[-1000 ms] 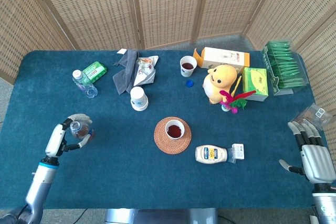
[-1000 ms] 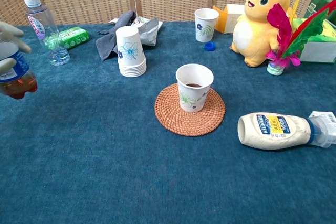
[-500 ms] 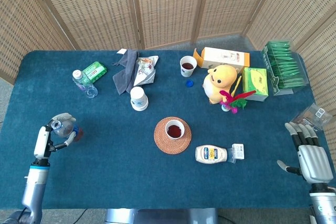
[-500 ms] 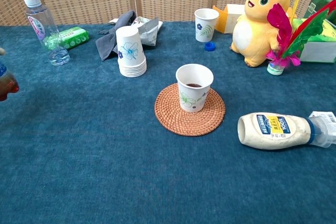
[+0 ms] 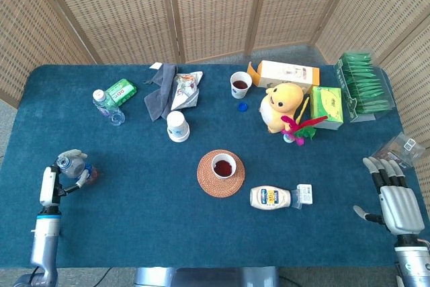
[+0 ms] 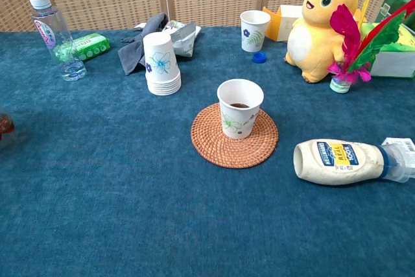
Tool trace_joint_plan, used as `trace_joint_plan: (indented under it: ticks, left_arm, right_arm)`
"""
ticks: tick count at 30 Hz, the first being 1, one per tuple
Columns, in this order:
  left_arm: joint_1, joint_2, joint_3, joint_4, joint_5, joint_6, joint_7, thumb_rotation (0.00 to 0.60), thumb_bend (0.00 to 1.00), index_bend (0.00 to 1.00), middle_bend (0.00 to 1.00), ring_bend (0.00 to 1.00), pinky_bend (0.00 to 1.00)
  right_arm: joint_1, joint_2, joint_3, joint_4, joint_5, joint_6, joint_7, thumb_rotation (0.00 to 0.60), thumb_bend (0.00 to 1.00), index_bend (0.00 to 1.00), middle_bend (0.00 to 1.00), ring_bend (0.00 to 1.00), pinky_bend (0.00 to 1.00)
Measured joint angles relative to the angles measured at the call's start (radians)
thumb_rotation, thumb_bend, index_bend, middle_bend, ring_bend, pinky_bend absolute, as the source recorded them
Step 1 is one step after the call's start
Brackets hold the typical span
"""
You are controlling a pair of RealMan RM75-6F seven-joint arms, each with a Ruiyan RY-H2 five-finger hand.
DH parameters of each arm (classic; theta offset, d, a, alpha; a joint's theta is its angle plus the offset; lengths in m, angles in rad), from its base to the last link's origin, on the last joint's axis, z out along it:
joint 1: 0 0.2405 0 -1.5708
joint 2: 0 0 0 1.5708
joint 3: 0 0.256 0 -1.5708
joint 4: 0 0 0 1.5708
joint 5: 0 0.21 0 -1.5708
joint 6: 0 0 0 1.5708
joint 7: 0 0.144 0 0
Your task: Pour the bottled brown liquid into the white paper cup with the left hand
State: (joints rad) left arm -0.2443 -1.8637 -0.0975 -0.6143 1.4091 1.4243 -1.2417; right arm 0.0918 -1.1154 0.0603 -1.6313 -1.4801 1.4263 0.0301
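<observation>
A white paper cup (image 5: 224,165) with brown liquid in it stands on a round woven coaster (image 5: 207,185) near the table's middle; the chest view shows the cup (image 6: 240,108) upright with a leaf print. At the far left edge my left hand (image 5: 59,175) grips a small bottle (image 5: 74,165) with brown liquid in it, far from the cup. Only a brown sliver of the bottle (image 6: 4,124) shows in the chest view. Over the table's right part, my right hand (image 5: 392,196) is open and holds nothing.
A stack of paper cups (image 5: 177,126), a clear water bottle (image 5: 106,105), a grey cloth (image 5: 160,91), a second filled cup (image 5: 240,84), a blue cap (image 5: 242,106), a yellow plush toy (image 5: 283,105), boxes (image 5: 326,104) and a lying mayonnaise bottle (image 5: 272,197) share the table.
My left hand has carried the bottle further left and lower down, away from the cup; it has almost left the chest view. The right hand has drifted slightly lower.
</observation>
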Motion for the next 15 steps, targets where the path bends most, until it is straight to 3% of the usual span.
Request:
trace_joint_plan:
  ticks: [15]
  left_arm:
    - [0.002,-0.066,0.002,0.139,0.018,-0.054,-0.049,0.6,0.55,0.53,0.36,0.16,0.37]
  right_arm:
    - [0.0,0.0,-0.001,-0.003,-0.001,0.002,-0.003,0.6,0.0,0.0,0.0,0.0,0.0]
